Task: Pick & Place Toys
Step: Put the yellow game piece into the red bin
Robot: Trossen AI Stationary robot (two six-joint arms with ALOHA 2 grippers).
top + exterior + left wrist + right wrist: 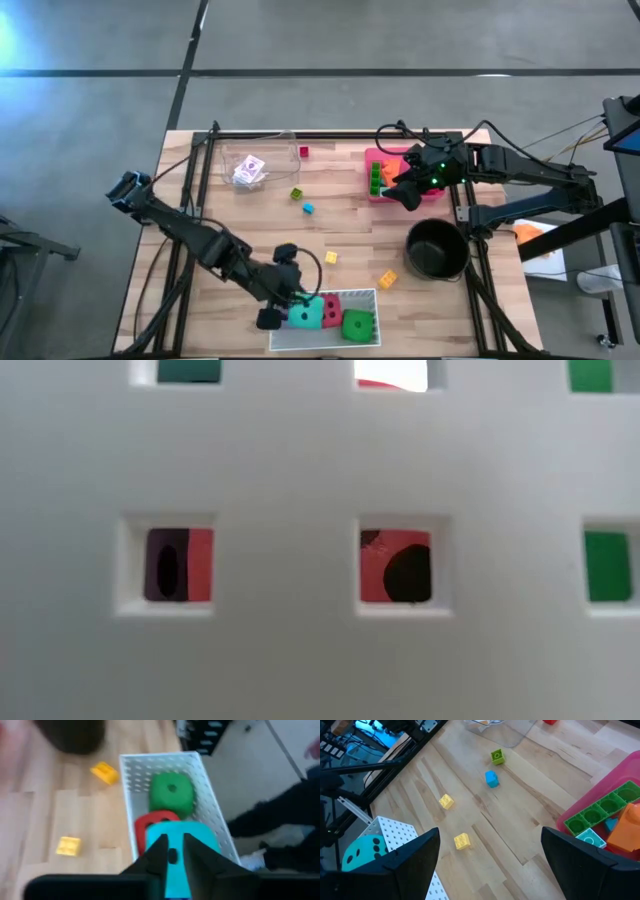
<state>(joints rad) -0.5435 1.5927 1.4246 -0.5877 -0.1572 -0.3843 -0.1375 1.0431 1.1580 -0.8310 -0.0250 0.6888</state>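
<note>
Left wrist view shows the teal soft die [180,860] with dark pips in the white perforated plastic tray [215,810], partly covered by the left end effector [174,851]. Its two dark fingers stand close together against the die's top face, but whether they pinch it is unclear. Behind the teal die a red soft die [152,820] shows only as a curved edge, and a green soft die [171,792] sits at the tray's far end. In the high view the same tray [372,294] lies at the near edge of the wooden surface [350,235].

The low view is almost filled by the tray's white wall [300,460]; only scraps of red, green and teal show through its square holes.

Two small yellow plastic blocks [104,772] lie on the wood beside the tray.

The right end effector [408,185], fingers spread wide and holding nothing, hovers over the pink tray [372,157], which holds green and orange plastic blocks [600,812]. A black round pot [437,249] stands near it. A clear tray [255,165] holds small playing cards [249,170], hard to read.
</note>
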